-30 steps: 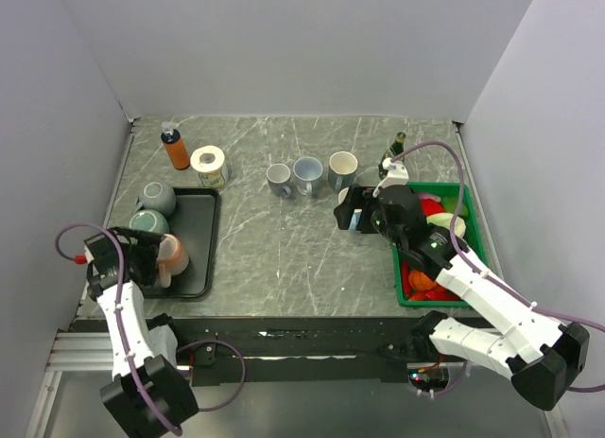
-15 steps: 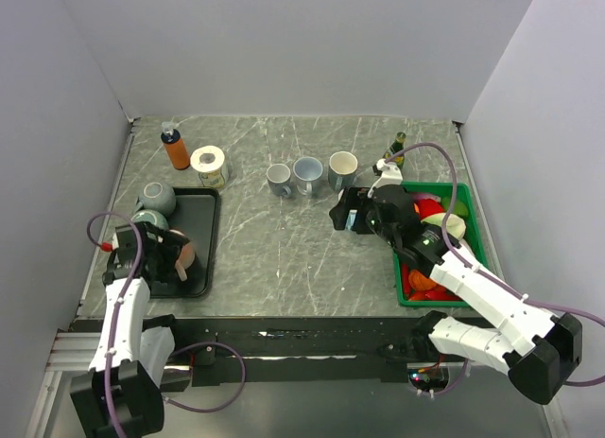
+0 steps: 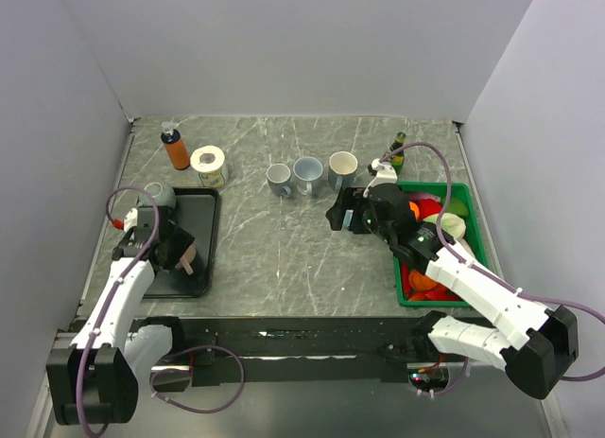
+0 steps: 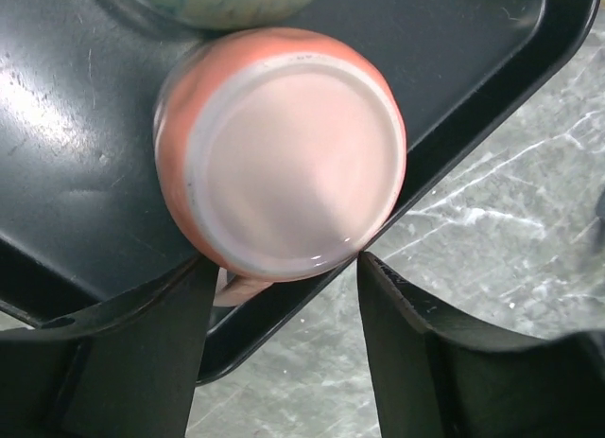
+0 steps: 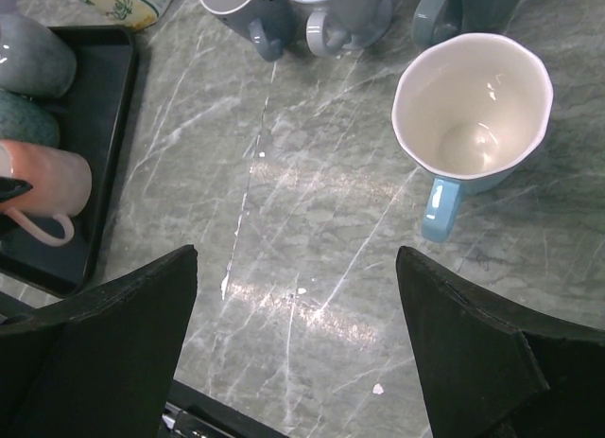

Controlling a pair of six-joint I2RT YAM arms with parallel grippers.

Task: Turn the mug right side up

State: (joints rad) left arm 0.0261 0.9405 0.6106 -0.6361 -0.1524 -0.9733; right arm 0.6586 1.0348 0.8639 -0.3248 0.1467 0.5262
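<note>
On the grey marbled table (image 3: 284, 258), from the left: one black tray (image 3: 201, 219) carrying three mugs, every one bottom up, namely a grey mug (image 3: 159, 194) at the far end, a teal mug (image 5: 26, 118) in the middle and the pink mug (image 4: 284, 154) at the near end, just beside the teal one, handle toward the tray's near rim. Directly above the pink mug, the left tool (image 4: 285, 260), fingers (image 4: 142, 362) spread wide to about the breadth of the mug's base, tips at its near edge on either side of the handle; cannot tell whether touching, and not closed on anything. Past the tray's far end, one orange bottle (image 3: 176, 152) with a dark top and, just to its right, one printed roll (image 3: 209, 164), hole upward. Toward the middle of the far half, three more mugs standing open side up in a close row: a grey-blue mug (image 3: 278, 178), a blue mug (image 3: 307, 171) and a pale mug (image 3: 342, 166), white inside, empty, blue handle toward the near side. Just on the near side of the pale mug, over another mug standing open side up, white inside with a light-blue handle, the right tool (image 5: 295, 268), spread far apart and gripping nothing. At the right, one small dark bottle (image 3: 398, 147) by the far left corner of one green bin (image 3: 435, 185); in the bin, a heap of red, orange, green and whitish pieces, too small to name or count, partly hidden under the right arm (image 3: 473, 287).
</note>
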